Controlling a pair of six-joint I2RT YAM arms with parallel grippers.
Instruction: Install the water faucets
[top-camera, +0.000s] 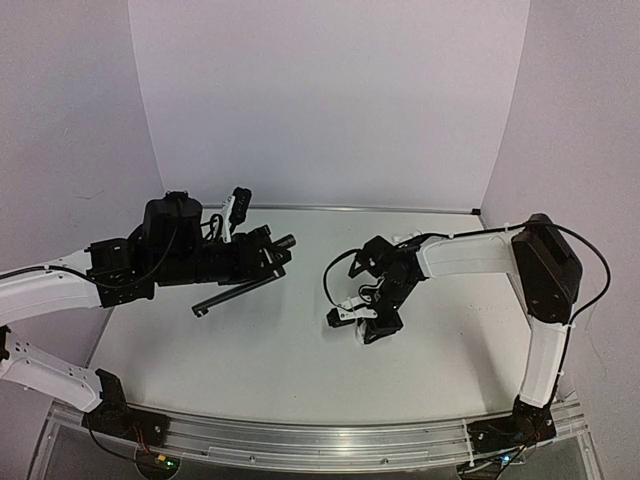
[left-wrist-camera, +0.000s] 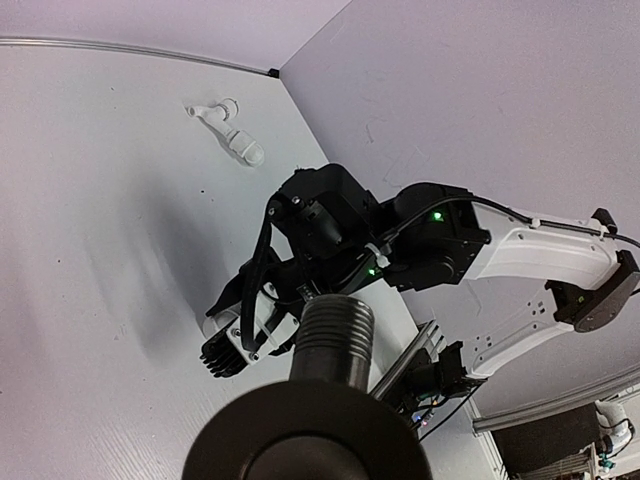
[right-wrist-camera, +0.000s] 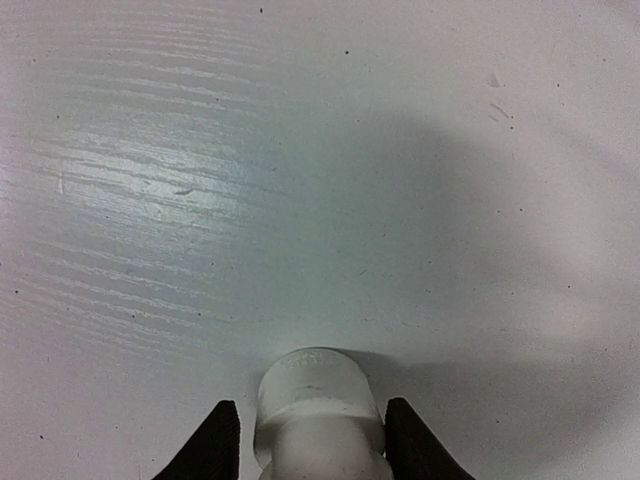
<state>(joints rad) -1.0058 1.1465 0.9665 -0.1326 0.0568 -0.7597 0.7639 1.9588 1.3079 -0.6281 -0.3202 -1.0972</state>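
Faucet (top-camera: 232, 295) is clamped in left end effector (top-camera: 266, 257); right end effector (right-wrist-camera: 310, 408), apart, straddles fitting (right-wrist-camera: 316, 385).

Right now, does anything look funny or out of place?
Nothing is spilled or broken. One white fitting lies alone by the table's far corner, while the left gripper holds the dark faucet.

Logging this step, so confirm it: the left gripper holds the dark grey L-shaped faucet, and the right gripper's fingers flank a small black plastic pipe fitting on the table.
Wrong colour: the small plastic pipe fitting between the fingers of the right gripper is white, as the right wrist view shows. The rest holds.
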